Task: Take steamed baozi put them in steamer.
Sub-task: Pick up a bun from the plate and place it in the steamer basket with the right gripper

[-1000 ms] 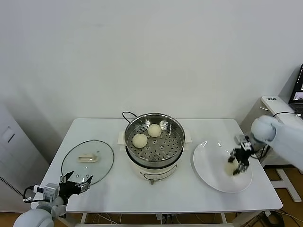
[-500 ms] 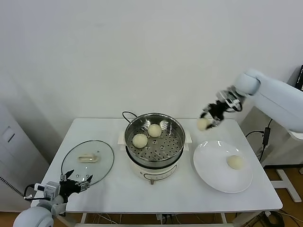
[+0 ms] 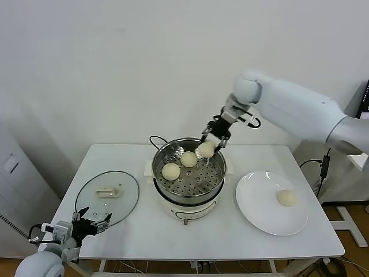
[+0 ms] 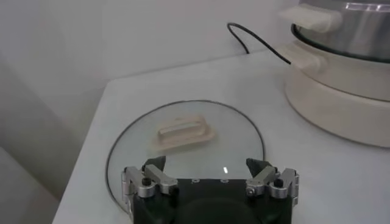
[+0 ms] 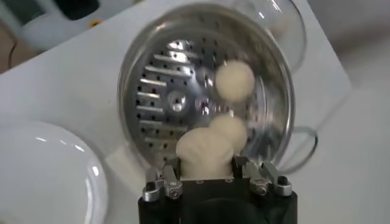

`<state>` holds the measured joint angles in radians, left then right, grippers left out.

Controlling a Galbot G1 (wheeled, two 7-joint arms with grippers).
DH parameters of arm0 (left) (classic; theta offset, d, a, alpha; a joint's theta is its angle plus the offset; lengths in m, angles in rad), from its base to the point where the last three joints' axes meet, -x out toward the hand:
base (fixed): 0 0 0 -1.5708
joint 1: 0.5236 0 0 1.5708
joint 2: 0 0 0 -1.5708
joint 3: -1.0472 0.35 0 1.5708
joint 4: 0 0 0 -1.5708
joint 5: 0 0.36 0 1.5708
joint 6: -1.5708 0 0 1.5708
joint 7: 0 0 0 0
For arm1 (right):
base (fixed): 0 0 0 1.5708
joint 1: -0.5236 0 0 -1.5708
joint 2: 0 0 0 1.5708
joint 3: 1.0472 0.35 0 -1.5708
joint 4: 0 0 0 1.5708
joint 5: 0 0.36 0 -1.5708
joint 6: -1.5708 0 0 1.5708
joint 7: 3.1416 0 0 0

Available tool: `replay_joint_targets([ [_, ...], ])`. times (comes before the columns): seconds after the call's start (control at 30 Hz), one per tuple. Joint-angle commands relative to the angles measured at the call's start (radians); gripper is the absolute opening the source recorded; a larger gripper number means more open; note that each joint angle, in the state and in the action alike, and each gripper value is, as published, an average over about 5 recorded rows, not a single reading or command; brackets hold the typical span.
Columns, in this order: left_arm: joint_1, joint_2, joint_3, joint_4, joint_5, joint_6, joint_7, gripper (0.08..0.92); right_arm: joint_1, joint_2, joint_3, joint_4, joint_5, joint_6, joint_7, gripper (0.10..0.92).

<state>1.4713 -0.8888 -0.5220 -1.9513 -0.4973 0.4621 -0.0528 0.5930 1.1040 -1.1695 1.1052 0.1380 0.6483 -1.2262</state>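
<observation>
My right gripper is shut on a cream-white baozi and holds it over the back right rim of the steel steamer. In the right wrist view that baozi sits between the fingers above the steamer. Two more baozi lie on the perforated bottom; they also show in the right wrist view. One baozi stays on the white plate. My left gripper is open and empty at the table's front left, by the glass lid.
The glass lid lies flat left of the steamer. A black cord runs behind the pot. The plate sits right of the steamer near the table's right edge. A white wall stands behind the table.
My right gripper has lifted a baozi from the plate and carried it left, from above the plate to over the steamer's back right rim. The left arm has not moved.
</observation>
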Motion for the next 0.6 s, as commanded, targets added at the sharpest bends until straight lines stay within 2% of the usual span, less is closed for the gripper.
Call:
replay_joint_targets([
  [0.03,-0.002,-0.002,0.002,0.003,0.002,-0.001,0.001,0.823,-0.022,0.066,0.009,0.124,-0.173,0.190,0.004,0.518],
  [0.6,0.002,-0.008,0.001,0.004,0.003,-0.004,0.002,0.823,-0.143,0.044,0.071,0.266,-0.379,0.224,0.027,0.518],
])
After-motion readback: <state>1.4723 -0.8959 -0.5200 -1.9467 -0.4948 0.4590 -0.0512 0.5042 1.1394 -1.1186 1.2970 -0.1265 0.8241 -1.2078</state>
